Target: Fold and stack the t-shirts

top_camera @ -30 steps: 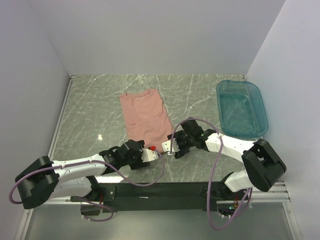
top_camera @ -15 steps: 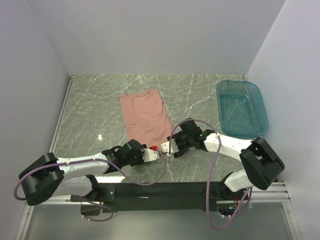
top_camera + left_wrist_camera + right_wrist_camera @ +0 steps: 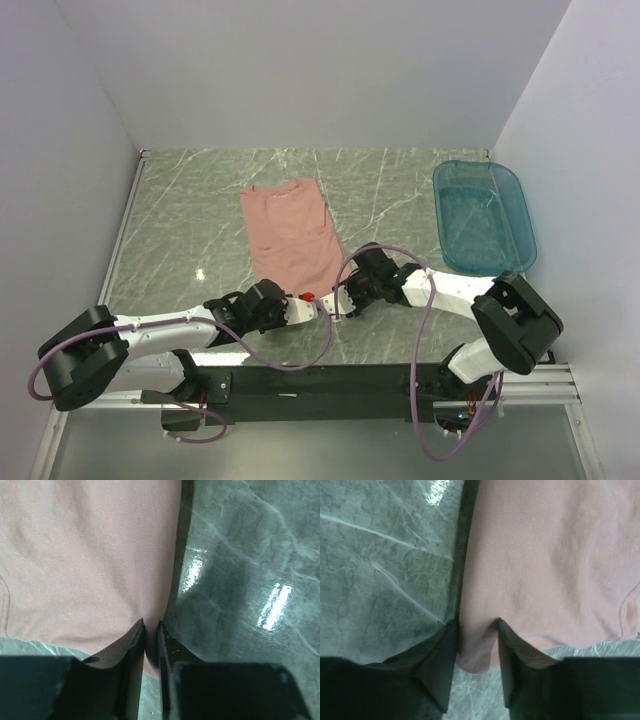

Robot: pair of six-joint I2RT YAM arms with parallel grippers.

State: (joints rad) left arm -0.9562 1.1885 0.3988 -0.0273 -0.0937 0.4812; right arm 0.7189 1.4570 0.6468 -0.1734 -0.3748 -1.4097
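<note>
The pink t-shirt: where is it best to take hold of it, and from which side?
Grip the near short edge of the t-shirt, at its corners, coming in low from the near side. It lies flat on the table as a long strip, so only its edges can be pinched, and the near one is probably the easiest to reach.

We see only part of the t-shirt (image 3: 290, 235)
Both wrist views cut it off at their edges; from above, its near corner hides beneath the left gripper (image 3: 318, 302) and right gripper (image 3: 338, 298), their fingertips too small to read.
</note>
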